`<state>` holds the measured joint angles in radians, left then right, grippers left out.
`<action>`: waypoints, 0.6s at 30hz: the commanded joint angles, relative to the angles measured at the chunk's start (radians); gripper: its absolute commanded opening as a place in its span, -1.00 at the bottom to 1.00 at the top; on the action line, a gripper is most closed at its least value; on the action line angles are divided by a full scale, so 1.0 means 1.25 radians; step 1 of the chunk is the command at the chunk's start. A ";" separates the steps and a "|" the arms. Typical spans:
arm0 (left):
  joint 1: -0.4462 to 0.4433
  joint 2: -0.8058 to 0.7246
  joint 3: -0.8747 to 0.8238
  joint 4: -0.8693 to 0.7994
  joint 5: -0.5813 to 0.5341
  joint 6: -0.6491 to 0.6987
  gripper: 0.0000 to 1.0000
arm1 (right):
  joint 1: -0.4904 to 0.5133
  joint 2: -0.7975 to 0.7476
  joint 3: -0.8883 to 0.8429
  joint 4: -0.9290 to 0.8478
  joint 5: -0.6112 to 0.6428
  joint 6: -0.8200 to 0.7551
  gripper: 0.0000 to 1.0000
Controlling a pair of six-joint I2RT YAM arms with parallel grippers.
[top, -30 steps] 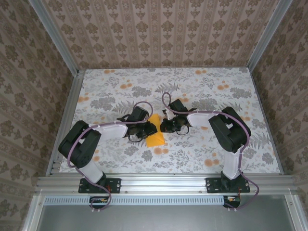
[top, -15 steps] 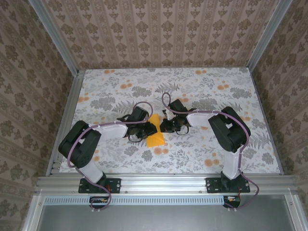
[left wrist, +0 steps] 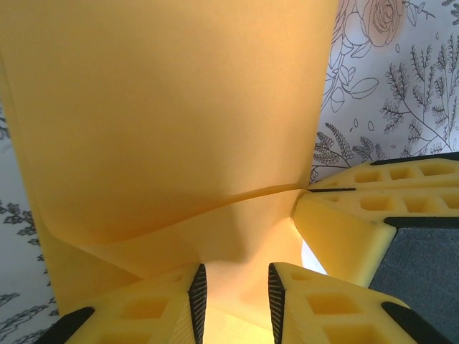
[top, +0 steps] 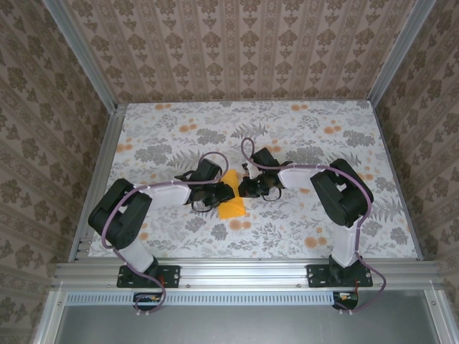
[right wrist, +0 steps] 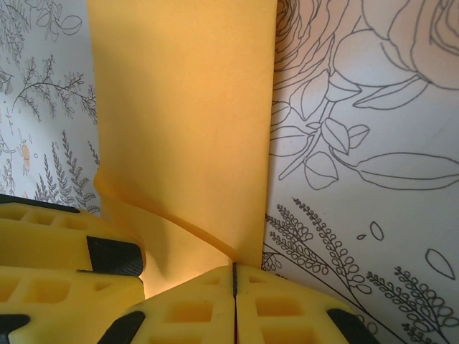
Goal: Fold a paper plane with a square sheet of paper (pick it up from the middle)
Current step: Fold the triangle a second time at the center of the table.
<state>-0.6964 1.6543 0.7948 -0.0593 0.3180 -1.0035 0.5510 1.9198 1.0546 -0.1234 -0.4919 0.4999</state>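
Overhead and wrist views, read from the near edge outward. The aluminium rail (top: 237,266) carries both arm bases. The arms reach inward and meet near the middle of the table.

The sheet of paper (top: 231,198), bright orange-yellow and already partly folded, lies flat between the two grippers, its long side running near to far. The left gripper (left wrist: 237,292) stands over the sheet's left side with its jaws slightly parted. Paper shows in the narrow gap, and the pads do not appear to press it. The right gripper (right wrist: 234,281) has its jaws pressed together on a raised flap at the sheet's right edge, and the flap runs straight into the seam.

Handling, as judged: the paper is very light, thin and limp. It holds a crease but buckles or tears if pulled sideways, and it slides easily on the cloth. A hold is best taken at a lifted edge or along a fold, with one gripper pinning the sheet while the other works.

The floral-print tablecloth (top: 308,136) is smooth and flat, and its small orange blossoms (top: 188,127) resemble the paper in colour. Beyond it and to both sides stand wallpapered panels (top: 237,50) in a metal frame.
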 commanded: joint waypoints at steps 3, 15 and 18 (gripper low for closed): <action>0.005 0.003 0.021 -0.006 0.016 0.019 -0.34 | 0.001 -0.025 -0.007 -0.023 0.045 -0.004 -0.84; 0.005 -0.011 0.028 0.017 0.024 0.020 -0.30 | 0.001 -0.029 -0.011 -0.029 0.056 -0.006 -0.84; 0.006 -0.010 0.030 0.018 0.025 0.019 -0.29 | 0.001 -0.029 -0.013 -0.030 0.060 -0.006 -0.84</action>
<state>-0.6964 1.6543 0.8059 -0.0448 0.3367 -1.0004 0.5510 1.9102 1.0527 -0.1238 -0.4538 0.4999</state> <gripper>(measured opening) 0.353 0.081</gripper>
